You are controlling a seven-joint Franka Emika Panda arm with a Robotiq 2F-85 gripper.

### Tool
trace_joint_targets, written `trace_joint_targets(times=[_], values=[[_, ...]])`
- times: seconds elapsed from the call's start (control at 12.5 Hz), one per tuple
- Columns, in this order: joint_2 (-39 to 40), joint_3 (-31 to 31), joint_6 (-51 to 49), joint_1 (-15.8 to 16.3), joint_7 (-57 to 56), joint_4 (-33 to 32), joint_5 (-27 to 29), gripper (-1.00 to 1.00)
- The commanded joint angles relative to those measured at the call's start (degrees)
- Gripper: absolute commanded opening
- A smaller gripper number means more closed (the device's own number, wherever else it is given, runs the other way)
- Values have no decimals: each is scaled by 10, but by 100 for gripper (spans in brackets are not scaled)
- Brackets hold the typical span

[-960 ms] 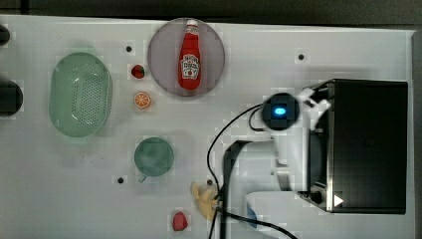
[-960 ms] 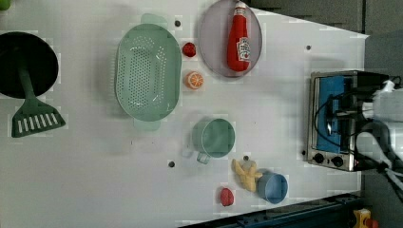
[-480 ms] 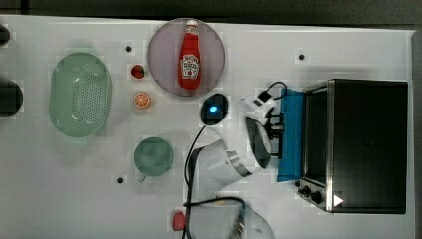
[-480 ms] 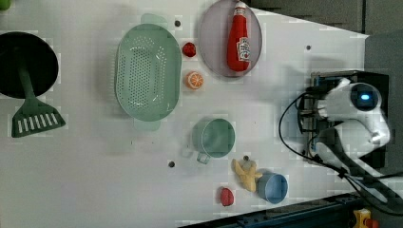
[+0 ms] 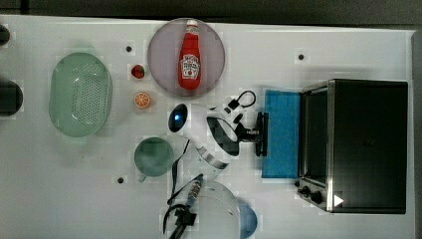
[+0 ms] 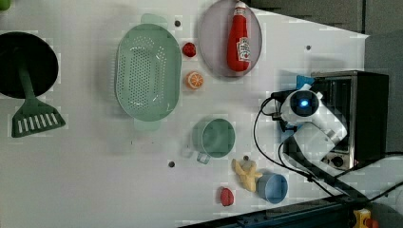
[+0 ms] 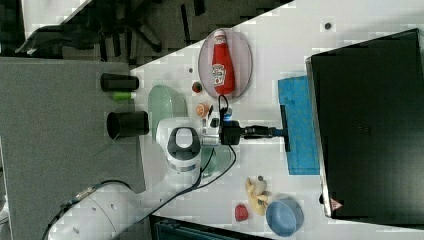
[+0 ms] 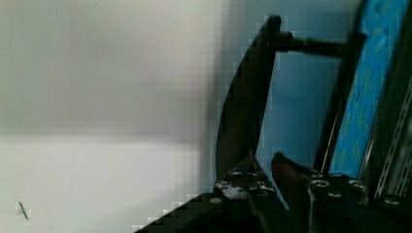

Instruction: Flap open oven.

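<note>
The arm is rising from its white base at the bench [image 5: 348, 45] edge at the top view's bottom, bending over a blue bowl [image 7: 284, 217] and a yellow toy [image 7: 256, 196], then levelling out so that its forearm is pointing toward the top view's right. The wrist is slanting downward, with a blue light glowing on its rear housing and a black cable looping off it. The gripper [image 5: 256, 133] is reaching slantwise, down and to the side, and its fingers [image 8: 291, 171] are clenching the black bar handle [image 5: 262, 133] of the oven door [image 5: 281, 133]; in the wrist view the handle is running away from the fingers, with the blue glass just beside it.

The door is lying flapped down, nearly flat, its blue pane facing up and stretching from the handle back to the oven [image 5: 366, 144]. The oven is sitting at the top view's right end of the bench, its dark cavity showing open behind the door, and its small black knobs [image 5: 311, 192] are lining the front toward the top view's bottom.

Beyond the arm, toward the top view's left, a green cup [image 5: 154, 157] is standing near the elbow. Farther off, a ketchup bottle [image 5: 189, 56] is lying on a grey plate [image 5: 161, 59], with an orange slice [image 5: 142, 100], a small red fruit [image 5: 138, 71] and a green colander [image 5: 79, 94] past it.
</note>
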Motion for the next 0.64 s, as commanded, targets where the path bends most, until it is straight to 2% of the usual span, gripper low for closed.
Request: trace_joint_targets(times=[0.08,0.32,0.64], values=[[21,-14,-20,29,120,21,-56,-65],[63,-15,-20,41,120,44,-64,-65],[59,-15,-16,47,120,58,-61,-65]])
